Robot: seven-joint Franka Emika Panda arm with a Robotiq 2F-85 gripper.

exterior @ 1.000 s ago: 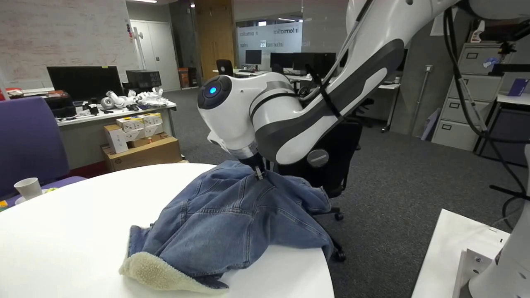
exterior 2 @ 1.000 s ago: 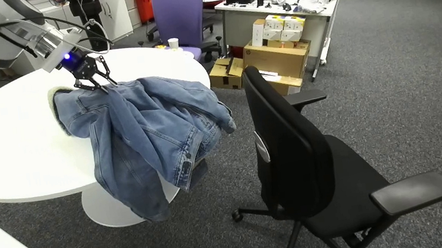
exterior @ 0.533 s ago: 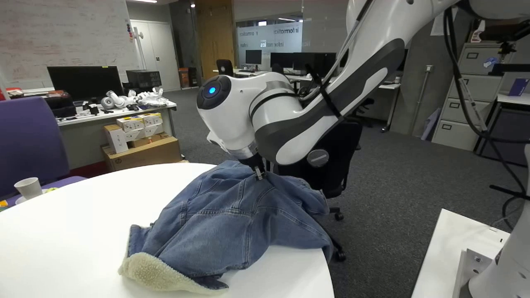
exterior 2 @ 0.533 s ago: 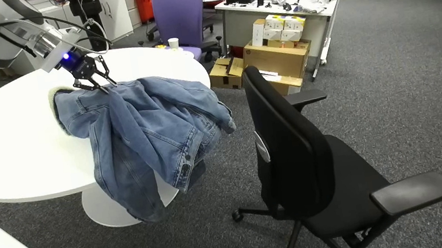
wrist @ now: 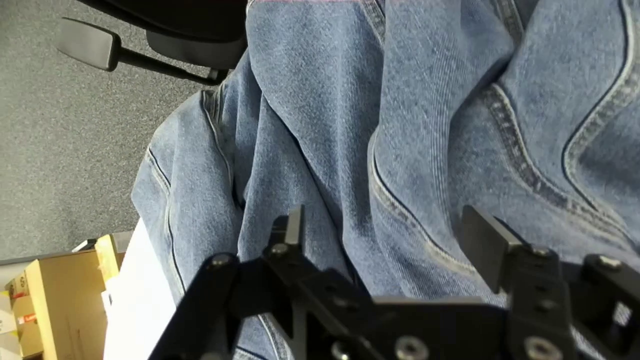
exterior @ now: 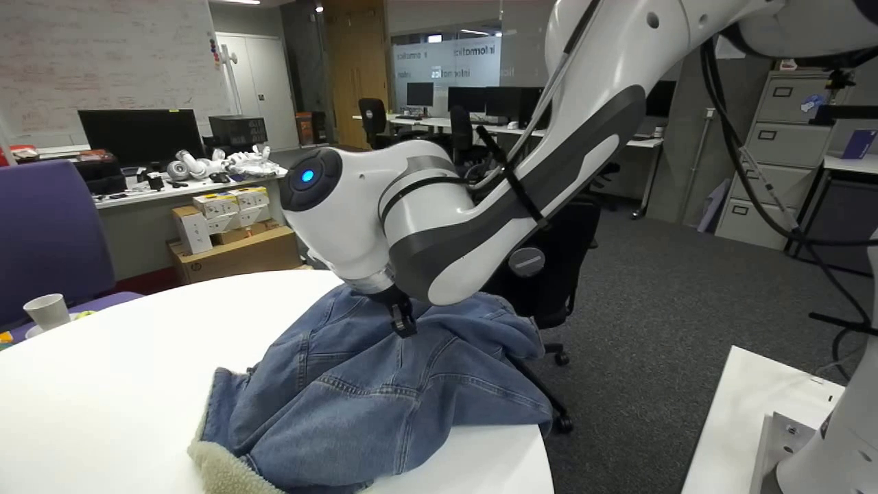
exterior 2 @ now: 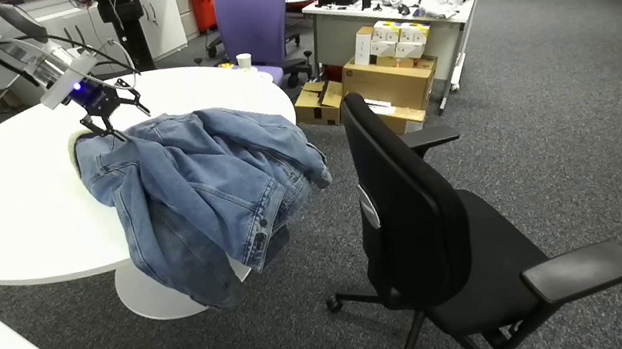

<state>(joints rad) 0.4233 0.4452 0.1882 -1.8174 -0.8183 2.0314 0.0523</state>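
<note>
Wrist view, looking down past the gripper (wrist: 385,240): its two black fingers (wrist: 490,250) stand wide apart with nothing held between them, and beyond them spreads a blue denim jacket (wrist: 320,130). The cloth lies rumpled in soft ridges, crossed by curving, paler seams. Along the left of this view, a strip of white table (wrist: 136,295), some grey carpet (wrist: 90,165) and a brown cardboard box (wrist: 75,300) show past the jacket's edge.

In both exterior views, the jacket sits at the rim of the round table, part of it heaped on top and part hanging over the side. Its cream fleece lining (exterior: 223,470) peeks out at one end, against the tabletop. A white and dark-grey robot arm (exterior: 439,206) reaches over, and the gripper points down at a slant toward the heaped denim. In an exterior view one fingertip (exterior 2: 118,134) overlaps the jacket; whether it touches cannot be told.

Near the hanging cloth, a black office chair (exterior 2: 412,215) with armrests stands on the carpet. Past the far side of the table is a purple chair (exterior 2: 251,20), with a white cup (exterior 2: 244,60) near its seat. Farther back, stacked boxes (exterior 2: 389,86) rest on the carpet beside a desk (exterior 2: 329,40) that carries a black monitor (exterior: 140,140) and a jumble of white objects (exterior 2: 438,1). A whiteboard (exterior: 103,68) with faint writing covers the wall behind that desk.
</note>
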